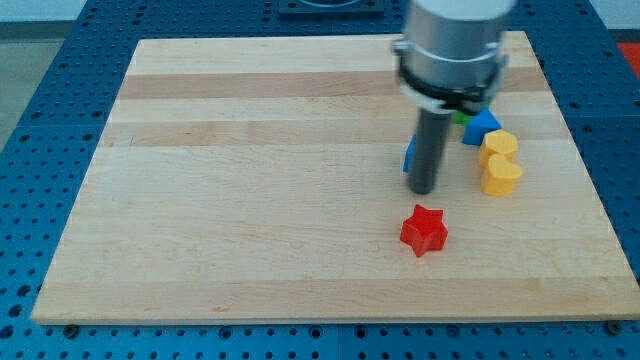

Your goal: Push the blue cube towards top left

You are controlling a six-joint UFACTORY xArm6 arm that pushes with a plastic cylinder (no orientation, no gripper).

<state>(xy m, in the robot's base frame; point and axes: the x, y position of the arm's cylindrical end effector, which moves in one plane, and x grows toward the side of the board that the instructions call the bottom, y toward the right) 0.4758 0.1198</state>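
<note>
Blue cube (409,154) peeks out left of my tip (422,190); no claw shows.

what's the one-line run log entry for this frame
tip: my tip low on board | blue cube: mostly hidden behind rod, at its left edge | red star: below tip, apart | push: contact unclear

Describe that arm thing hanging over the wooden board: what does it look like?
A wide, pale grey metal cylinder, blurred, comes in from the view's top, ringed near its base by a black band. Below it hangs a slim, straight, dark grey rod with a plain blunt end, my tip. No cables or markings are visible.
</note>
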